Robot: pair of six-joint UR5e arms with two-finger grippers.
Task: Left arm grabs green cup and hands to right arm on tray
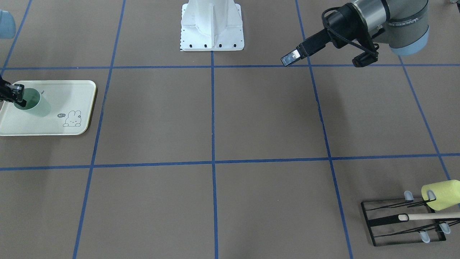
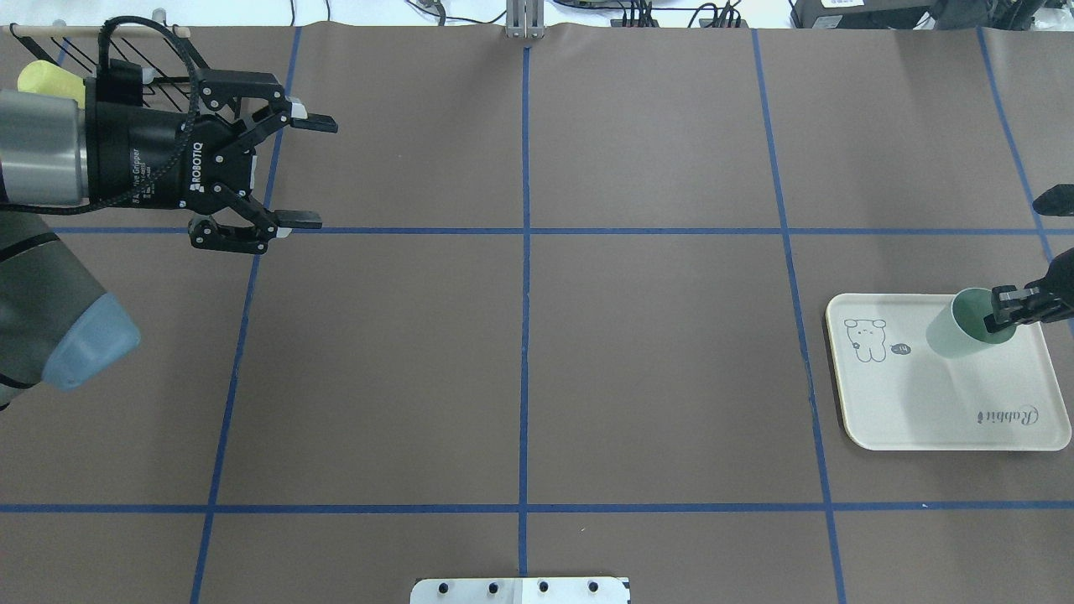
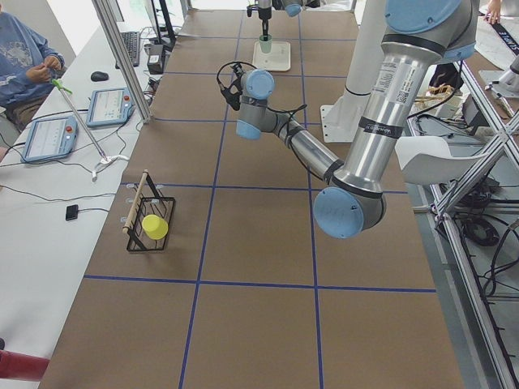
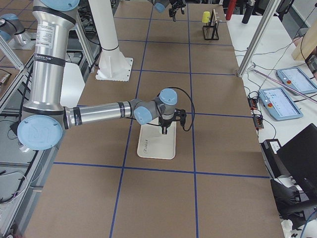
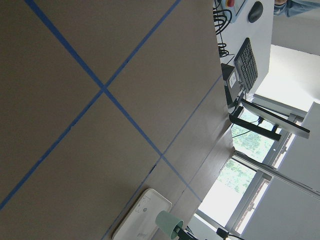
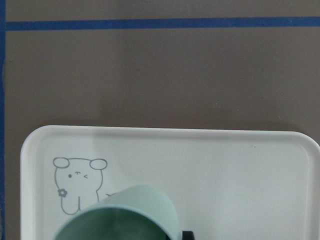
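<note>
The green cup [image 2: 956, 334] is on the cream tray [image 2: 940, 403] at the table's right end, upright, near the bunny drawing. My right gripper [image 2: 1007, 312] is shut on the cup's rim, one finger inside it. In the front-facing view the cup [image 1: 36, 106] and that gripper [image 1: 17, 96] are at the tray's [image 1: 54, 126] left part. The right wrist view shows the cup [image 6: 135, 210] from above, over the tray [image 6: 225, 165]. I cannot tell whether the cup's base touches the tray. My left gripper [image 2: 312, 174] is open and empty, far away at the left back.
A black wire rack [image 1: 402, 223] with a yellow-green cup [image 1: 442, 194] and a wooden rod [image 1: 431, 216] stands at the far left corner, behind my left arm. The robot's white base [image 1: 212, 27] is at the near middle edge.
</note>
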